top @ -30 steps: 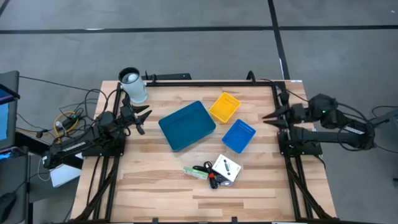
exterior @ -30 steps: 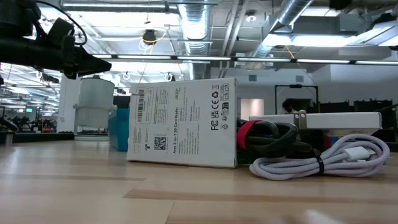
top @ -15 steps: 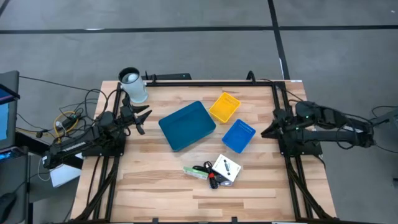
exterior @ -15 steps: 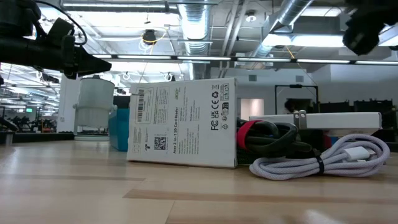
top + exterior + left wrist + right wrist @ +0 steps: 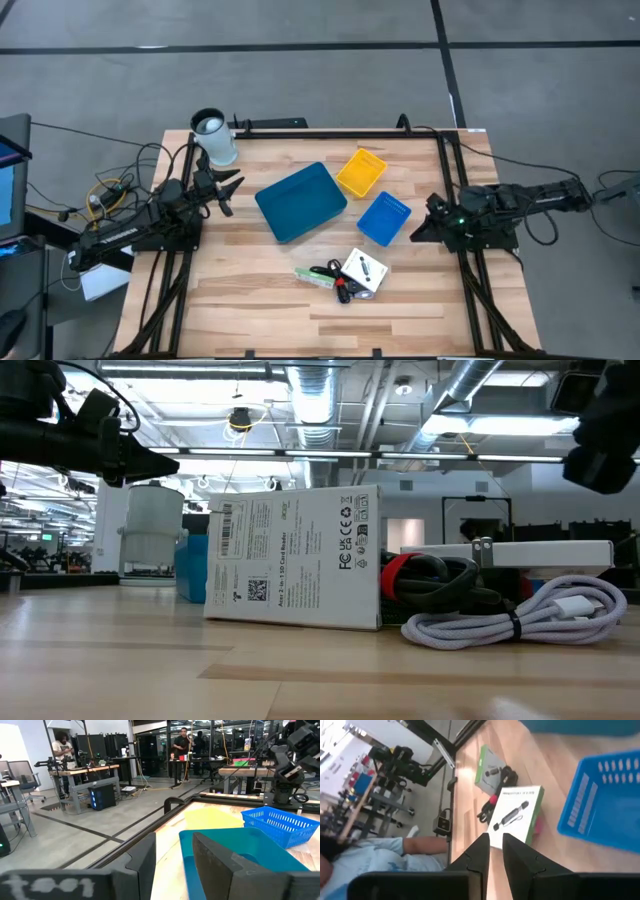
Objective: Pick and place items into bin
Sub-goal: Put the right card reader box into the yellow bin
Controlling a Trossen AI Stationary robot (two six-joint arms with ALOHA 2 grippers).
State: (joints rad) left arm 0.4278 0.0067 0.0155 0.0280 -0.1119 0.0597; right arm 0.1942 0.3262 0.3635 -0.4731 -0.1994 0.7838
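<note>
Over the table's right edge the right gripper point(image 5: 414, 234) hangs well above the table, fingers nearly together with only a slit between them, holding nothing; just ahead of its tips sits the small blue basket point(image 5: 385, 218), nothing visible in it; past that basket, farther from the gripper, lies the yellow bin point(image 5: 361, 172), showing no contents, and beyond it the big blue tray point(image 5: 300, 201), also showing none; off to the gripper's side and forward, toward the near table edge, the items sit clustered on the wood point(image 5: 250, 290): white packet point(image 5: 364, 270) with green and black marks, green stick point(image 5: 313, 277) beside it, black pieces point(image 5: 328, 270) between them, a pink-red piece point(image 5: 341, 296) tucked at the packet's edge; none of them in any container; a white coiled cable point(image 5: 520, 618) shows next to the packet in the low view; left gripper point(image 5: 228, 189) waits at the far left of the table, fingers apart and empty, just short of the blue tray; behind it a white cup point(image 5: 213, 136) stands at the table corner; people stand at benches in the room beyond.
</note>
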